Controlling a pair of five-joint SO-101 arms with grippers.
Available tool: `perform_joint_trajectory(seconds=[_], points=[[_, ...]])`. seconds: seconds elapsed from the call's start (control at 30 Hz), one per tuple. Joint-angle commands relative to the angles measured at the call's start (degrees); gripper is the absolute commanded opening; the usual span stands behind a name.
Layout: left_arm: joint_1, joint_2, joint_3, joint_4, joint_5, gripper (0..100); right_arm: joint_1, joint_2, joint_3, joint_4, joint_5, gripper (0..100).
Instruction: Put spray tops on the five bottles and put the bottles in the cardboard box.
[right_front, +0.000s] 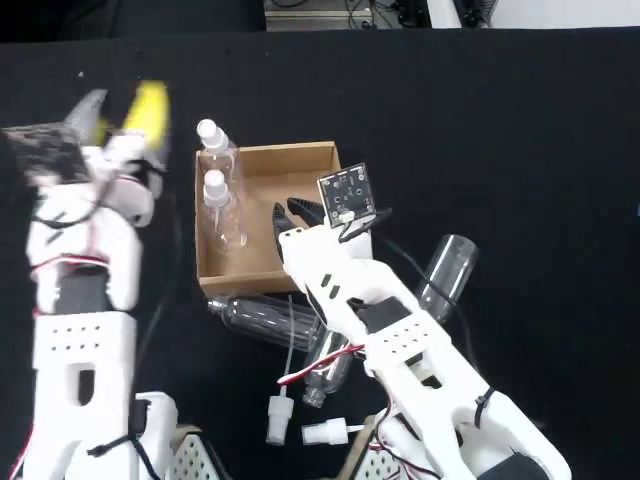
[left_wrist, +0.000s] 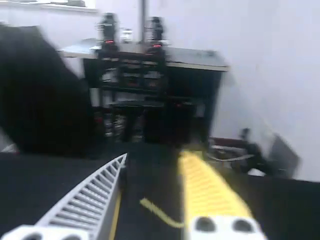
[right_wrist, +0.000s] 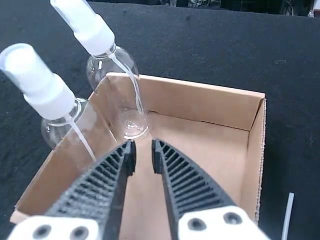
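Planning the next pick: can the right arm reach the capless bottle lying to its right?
Probably yes: the bottle lies alone beside the right arm, and the right gripper holds nothing.

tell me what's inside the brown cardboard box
Two clear plastic bottles with white spray tops stand along one wall of the brown cardboard box. The right gripper covers part of its floor from above.

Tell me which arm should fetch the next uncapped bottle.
Right, probably. The right gripper hangs empty over the box, near the bottle lying just outside it. The left gripper is off to the side, aimed at the room.
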Motion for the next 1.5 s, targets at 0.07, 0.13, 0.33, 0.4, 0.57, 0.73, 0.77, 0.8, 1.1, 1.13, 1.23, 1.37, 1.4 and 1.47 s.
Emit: perform_joint_trajectory(seconds=[0.07,0.13,0.33,0.4,0.57,0.73,0.77,0.8,1.1,1.13,1.23,1.37,1.4,1.47], points=[[-17.36,-2.55,0.84,3.25,-0.18,6,1.23,-0.04,-0.92,-1.05,-0.09,5.0],[-22.29,-2.55,4.79,3.52,-0.44,3,1.23,-0.31,-0.92,-1.05,-0.09,5.0],[-40.66,-2.55,21.76,3.08,-0.44,4,1.23,-0.13,-0.92,-0.97,-0.09,5.0],[-45.32,-2.64,25.36,3.52,-0.62,4,1.23,-0.22,-0.92,-0.97,-0.09,5.0],[-46.73,-2.46,31.87,3.43,-13.63,4,1.23,-0.31,-0.84,-0.53,-0.09,5.0],[-39.34,-2.29,28.18,7.03,-14.59,4,1.76,-1.54,-4.18,9.32,-0.09,5.0],[-38.2,-1.67,25.36,10.37,-12.22,4,2.37,-2.59,-5.32,12.66,-0.09,5.0],[-37.14,-1.05,22.81,14.15,-9.14,4,3.08,-3.74,-6.73,16.0,-0.09,5.0],[-27.12,17.58,10.77,28.48,-2.11,4,4.92,-9.89,-16.22,37.36,8.44,5.0],[-27.38,19.6,10.86,26.9,-2.11,4,4.22,-9.36,-16.57,37.63,9.23,5.0],[-29.32,23.82,10.07,24.7,-1.76,4,2.11,-6.37,-19.03,37.98,7.38,5.0],[-30.2,24.35,10.42,24.62,-1.67,4,0.7,0.31,-25.45,40.97,5.19,5.0],[-29.93,24.53,10.51,24.62,-1.67,4,0.26,1.98,-27.12,41.85,4.4,5.0],[-29.85,24.88,10.51,24.35,-1.49,4,-0.97,5.23,-29.85,42.99,2.64,5.0]])
